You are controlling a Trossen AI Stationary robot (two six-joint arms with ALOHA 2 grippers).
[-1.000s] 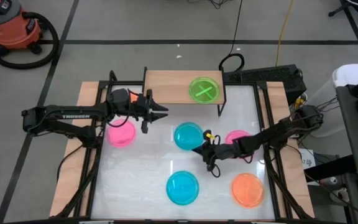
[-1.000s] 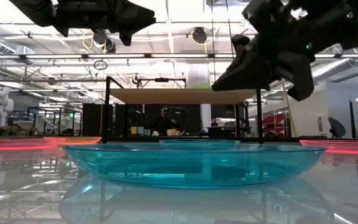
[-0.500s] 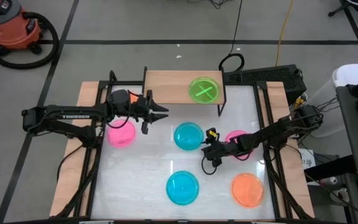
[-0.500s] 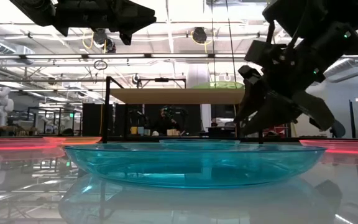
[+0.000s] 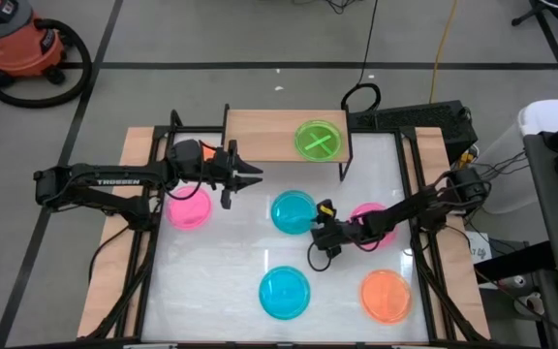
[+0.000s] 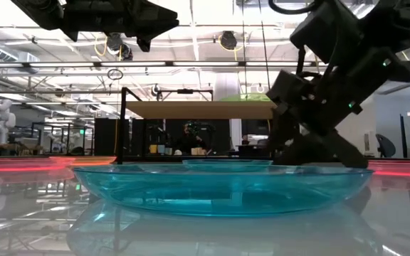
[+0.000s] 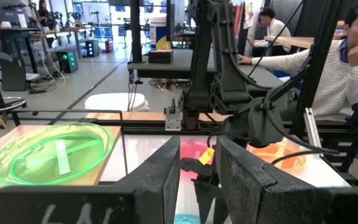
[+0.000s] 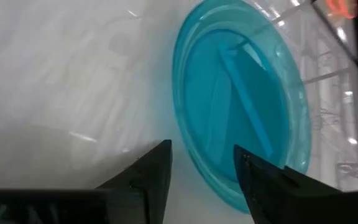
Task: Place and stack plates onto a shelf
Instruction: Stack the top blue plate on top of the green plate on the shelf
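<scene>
High view: over the last second the right gripper [image 5: 314,236] had slid from below the middle blue plate [image 5: 293,212] up to its rim on the right arm's side, dropping toward the table. That read as an approach to grasp this plate. The left gripper [image 5: 251,175] had not moved; it hung just beside the shelf [image 5: 264,136], over the table. The shelf held 1 green plate [image 5: 318,140]. On the table [image 5: 221,271] lay 2 pink plates [image 5: 189,207] [image 5: 369,215], a second blue plate [image 5: 285,292] and 2 orange plates [image 5: 387,296].

Low view: the right gripper [image 6: 319,153] had come down from above to sit just behind the near blue plate [image 6: 219,188], low to the table. The shelf [image 6: 205,109] stood beyond.

Left wrist view: the left fingers [image 7: 160,180] stood slightly apart with nothing between them. The green plate [image 7: 48,152] rested on the shelf, empty.

Right wrist view: the right fingers [image 8: 151,177] were spread, straddling the rim of the blue plate [image 8: 241,112], not yet closed on it. The plate was empty.
</scene>
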